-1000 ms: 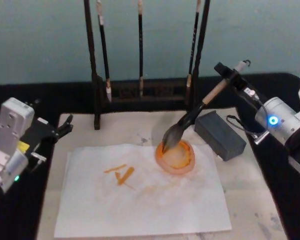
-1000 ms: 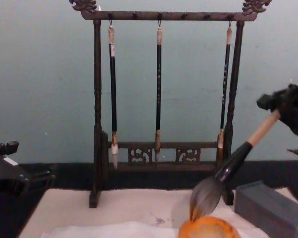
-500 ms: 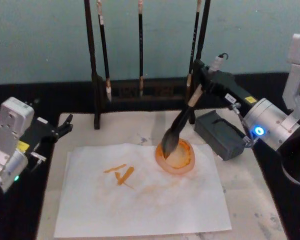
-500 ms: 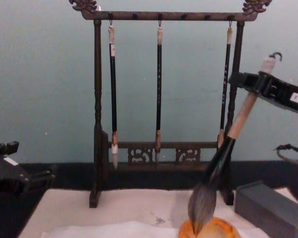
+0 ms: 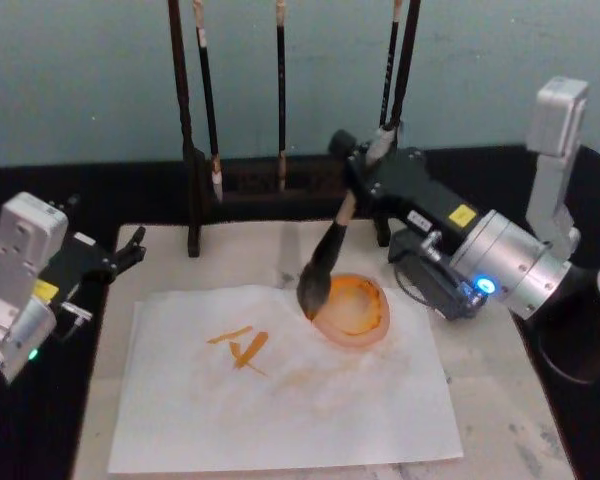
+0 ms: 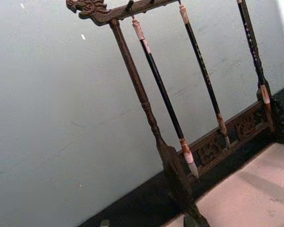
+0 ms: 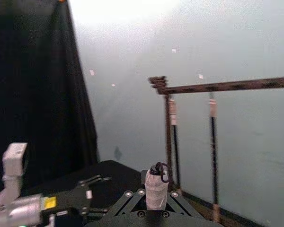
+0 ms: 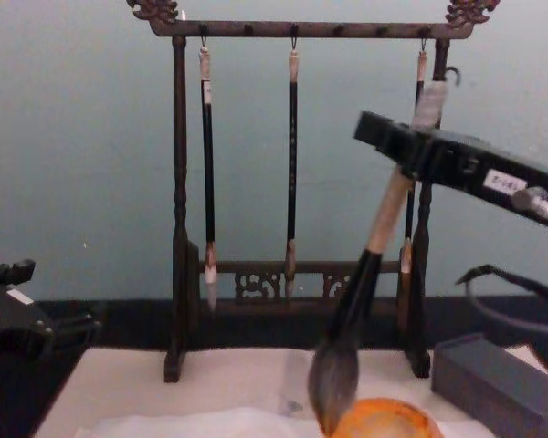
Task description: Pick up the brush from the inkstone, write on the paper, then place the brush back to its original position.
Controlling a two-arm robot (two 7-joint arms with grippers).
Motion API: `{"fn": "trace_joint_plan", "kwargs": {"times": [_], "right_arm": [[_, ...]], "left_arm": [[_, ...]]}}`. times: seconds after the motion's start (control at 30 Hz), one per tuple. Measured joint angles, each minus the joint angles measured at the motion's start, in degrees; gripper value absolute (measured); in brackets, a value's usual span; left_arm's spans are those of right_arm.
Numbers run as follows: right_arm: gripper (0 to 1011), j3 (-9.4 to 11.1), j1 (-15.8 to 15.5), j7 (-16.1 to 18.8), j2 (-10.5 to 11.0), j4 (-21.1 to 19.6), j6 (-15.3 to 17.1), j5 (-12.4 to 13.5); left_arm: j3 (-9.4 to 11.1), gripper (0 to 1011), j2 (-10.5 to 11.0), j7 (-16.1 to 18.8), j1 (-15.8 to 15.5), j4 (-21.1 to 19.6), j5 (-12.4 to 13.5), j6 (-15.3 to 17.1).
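My right gripper [image 5: 372, 160] gripped the large tan-handled, grey-tufted brush [image 5: 325, 262] near its top, shaft tilted, tuft at the shallow orange dish's [image 5: 378, 326] left rim; the wrinkled white paper [image 5: 280, 400] lay leftward, toward my parked left gripper [image 5: 120, 255].

My right tool [image 5: 365, 165] is matt black plastic, and the brush [image 5: 328, 252] clamped in it has a pale, smooth wooden handle, a black ferrule and a soft grey hair tuft. Below the tool, the paper [image 5: 280, 400] is thin, matt and slightly wrinkled. It lies on a rougher beige mat [image 5: 505, 400] that looks like felt, with a smooth orange dish [image 5: 372, 330] on it. Behind the tool stands a rack [image 5: 185, 150] of dark carved wood.
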Motion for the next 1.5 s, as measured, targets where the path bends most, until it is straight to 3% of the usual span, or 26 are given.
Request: {"fn": "trace_joint_plan", "kwargs": {"times": [0.17, 0.6, 1.07, 1.5], "right_arm": [[0, -1.0, 0.2, 1.8, -0.9, -0.6, -0.8, -2.6], [0, -3.1, 0.0, 4.6, -3.6, -1.8, -1.0, -6.3], [0, -3.9, -0.7, 6.5, -5.7, -1.6, -0.1, -8.5], [0, -4.1, -0.5, 7.2, -8.5, 1.2, -0.1, -11.9]], "left_arm": [[0.0, 1010, 0.0, 0.0, 0.0, 0.0, 0.0, 0.0], [0.0, 1010, 0.0, 0.0, 0.0, 0.0, 0.0, 0.0], [0.0, 1010, 0.0, 0.0, 0.0, 0.0, 0.0, 0.0], [0.0, 1010, 0.0, 0.0, 0.0, 0.0, 0.0, 0.0]]}}
